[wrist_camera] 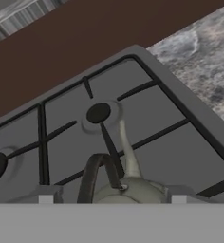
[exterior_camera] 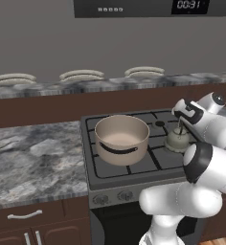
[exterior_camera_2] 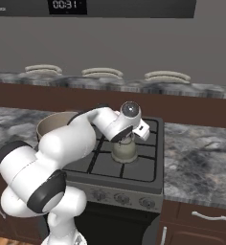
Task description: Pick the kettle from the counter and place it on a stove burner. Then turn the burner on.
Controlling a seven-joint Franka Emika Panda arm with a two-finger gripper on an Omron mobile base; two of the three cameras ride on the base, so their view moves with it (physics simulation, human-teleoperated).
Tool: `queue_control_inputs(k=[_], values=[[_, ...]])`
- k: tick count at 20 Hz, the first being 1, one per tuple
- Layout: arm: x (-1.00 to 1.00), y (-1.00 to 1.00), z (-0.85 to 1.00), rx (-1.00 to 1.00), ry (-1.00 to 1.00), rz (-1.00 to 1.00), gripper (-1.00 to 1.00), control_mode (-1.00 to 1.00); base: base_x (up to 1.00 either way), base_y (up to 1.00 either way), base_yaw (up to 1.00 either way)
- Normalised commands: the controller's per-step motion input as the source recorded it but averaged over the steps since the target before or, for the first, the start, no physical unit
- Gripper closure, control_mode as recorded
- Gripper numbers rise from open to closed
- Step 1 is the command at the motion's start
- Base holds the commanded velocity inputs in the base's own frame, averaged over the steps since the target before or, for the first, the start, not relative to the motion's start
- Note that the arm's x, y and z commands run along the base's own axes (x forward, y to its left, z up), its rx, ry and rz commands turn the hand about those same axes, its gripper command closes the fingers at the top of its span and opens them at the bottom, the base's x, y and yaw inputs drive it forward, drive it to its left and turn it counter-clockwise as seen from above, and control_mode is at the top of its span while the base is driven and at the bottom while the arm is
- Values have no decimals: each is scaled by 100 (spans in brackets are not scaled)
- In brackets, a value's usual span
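The small grey-green kettle (exterior_camera: 177,139) (exterior_camera_2: 124,151) stands on the front right part of the cooktop's black grate, spout pointing to the back. My gripper (exterior_camera: 181,125) (exterior_camera_2: 129,139) (wrist_camera: 112,199) hangs just above it, open. In the hand view the fingertips (wrist_camera: 46,200) sit wide apart on either side of the dark arched handle (wrist_camera: 98,173), not touching it. A round black stove burner (wrist_camera: 98,113) lies just beyond the spout. The marbled counter (exterior_camera: 33,158) (exterior_camera_2: 201,153) flanks the stove on both sides.
A large tan pot (exterior_camera: 122,139) (exterior_camera_2: 50,123) stands on the left burners, close to the kettle. Burner knobs (exterior_camera: 126,194) (exterior_camera_2: 120,197) line the stove front. Stool backs show behind the raised back ledge. My own arm hides part of the cooktop.
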Motion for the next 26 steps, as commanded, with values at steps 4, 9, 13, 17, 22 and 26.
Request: queue_control_inputs(k=[4, 9, 13, 17, 22, 26], values=[[0, -1, -5, 0, 0, 0, -100, -100, 0, 0, 0], [0, -3, -1, 0, 0, 0, -100, -100, 0, 0, 0], [0, 0, 5, 0, 0, 2, -100, -100, 0, 0, 0], [0, 0, 26, 0, 0, 4, -100, -100, 0, 0, 0], [-1, 0, 33, 0, 0, 5, -100, -100, 0, 0, 0], [-15, 0, 35, 0, -1, 12, -100, -100, 0, 0, 0]])
